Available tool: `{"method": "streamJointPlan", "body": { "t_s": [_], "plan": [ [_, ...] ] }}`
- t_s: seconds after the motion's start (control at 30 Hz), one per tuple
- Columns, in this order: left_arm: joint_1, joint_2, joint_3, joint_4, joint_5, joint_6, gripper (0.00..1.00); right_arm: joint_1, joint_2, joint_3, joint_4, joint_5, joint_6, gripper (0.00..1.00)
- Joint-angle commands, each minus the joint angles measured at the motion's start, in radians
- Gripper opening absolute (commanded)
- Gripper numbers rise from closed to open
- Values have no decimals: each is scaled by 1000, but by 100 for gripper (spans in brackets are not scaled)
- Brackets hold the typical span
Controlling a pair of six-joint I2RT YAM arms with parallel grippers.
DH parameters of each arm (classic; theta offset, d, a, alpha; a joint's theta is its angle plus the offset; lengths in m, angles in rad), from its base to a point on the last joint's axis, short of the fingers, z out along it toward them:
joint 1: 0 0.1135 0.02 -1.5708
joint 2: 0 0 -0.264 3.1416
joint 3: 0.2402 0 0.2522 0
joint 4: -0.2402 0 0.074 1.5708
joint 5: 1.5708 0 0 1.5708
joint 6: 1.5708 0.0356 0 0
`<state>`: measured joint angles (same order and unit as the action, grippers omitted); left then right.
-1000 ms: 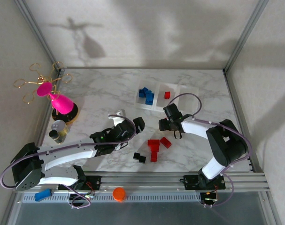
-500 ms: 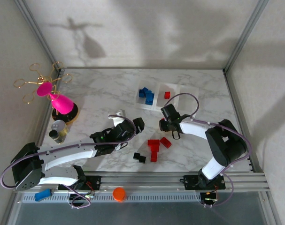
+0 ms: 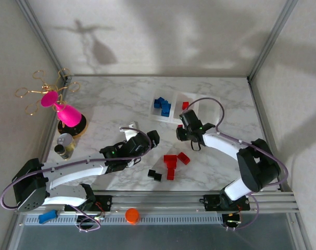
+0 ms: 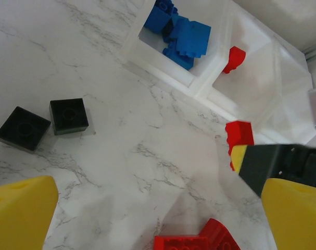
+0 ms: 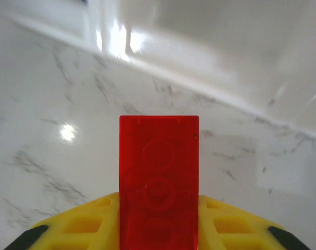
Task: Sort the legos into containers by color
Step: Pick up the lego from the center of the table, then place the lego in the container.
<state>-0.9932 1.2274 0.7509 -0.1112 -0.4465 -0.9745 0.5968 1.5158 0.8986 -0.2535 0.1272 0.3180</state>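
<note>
A translucent red brick [image 5: 159,172] is clamped upright between the yellow fingers [image 5: 79,226] of the right claw [image 3: 180,128]. The row of translucent containers [image 3: 173,115] is set just ahead of this claw. Blue bricks [image 3: 162,105] are heaped in the bin ahead and to its left, and one red brick [image 3: 185,105] lies in the middle bin straight ahead. Behind the claw, loose red bricks [image 3: 173,160] are clustered on the marble tabletop [image 3: 105,104], with two black bricks [image 3: 154,175] farther back and to the left.

The left claw [image 3: 146,139] is spread wide with nothing between its fingers [image 4: 20,213]. Bare marble is left between the two claws and to the right claw's right, as far as the table edge.

A pink cone cup [image 3: 68,114] and a small jar [image 3: 65,146] are kept well off to the left claw's left. An orange ball [image 3: 131,215] and a blue clip [image 3: 47,216] rest on the near rail.
</note>
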Motion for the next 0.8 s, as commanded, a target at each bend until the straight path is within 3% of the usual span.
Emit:
{"method": "streamJointPlan", "body": {
  "t_s": [0.0,0.47,0.77],
  "plan": [
    [11,2,59,-21,-41,31,100,-26,-20,77,-38,7,11,26],
    [102,88,153,20,43,116,100,-120,292,367,-19,70,7,25],
    [138,104,153,38,75,131,100,-134,405,445,-4,110,-8,28]
  ]
}}
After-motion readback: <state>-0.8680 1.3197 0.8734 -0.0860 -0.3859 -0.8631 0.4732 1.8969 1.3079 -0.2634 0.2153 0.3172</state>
